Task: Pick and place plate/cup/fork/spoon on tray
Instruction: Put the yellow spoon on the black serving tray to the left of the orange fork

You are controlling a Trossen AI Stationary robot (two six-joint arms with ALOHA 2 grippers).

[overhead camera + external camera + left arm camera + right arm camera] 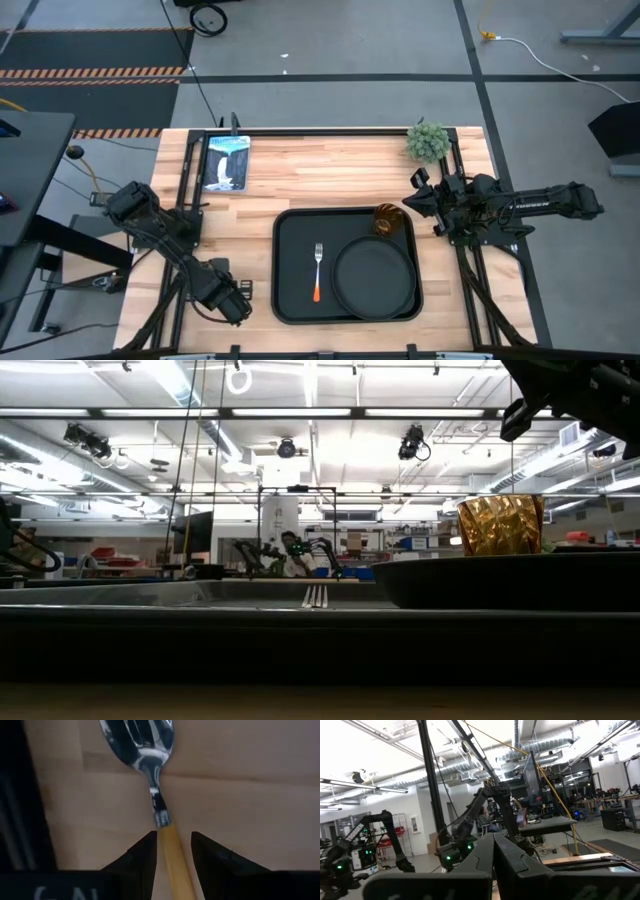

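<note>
On the large black rectangular tray [290, 300] sat the round matte black plate [375, 278], the amber tumbler cup [388, 220] and the red-handled fork [317, 272]. Only the orange-handled spoon [150, 780] remained, off the tray's left edge, its handle between the left gripper [174, 851] fingers, not yet clamped. The right gripper [493, 851], pressed shut, waited right of the tray.

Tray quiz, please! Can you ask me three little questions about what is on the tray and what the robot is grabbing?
1. True or false: the fork lies on the tray.
2. Pick one: what stands on the tray next to the plate? A) the cup B) a bottle C) a bowl
3. Fill in: the left gripper has its open fingers around the handle of the ___.

Key: 1 true; 2 A; 3 spoon.
</note>
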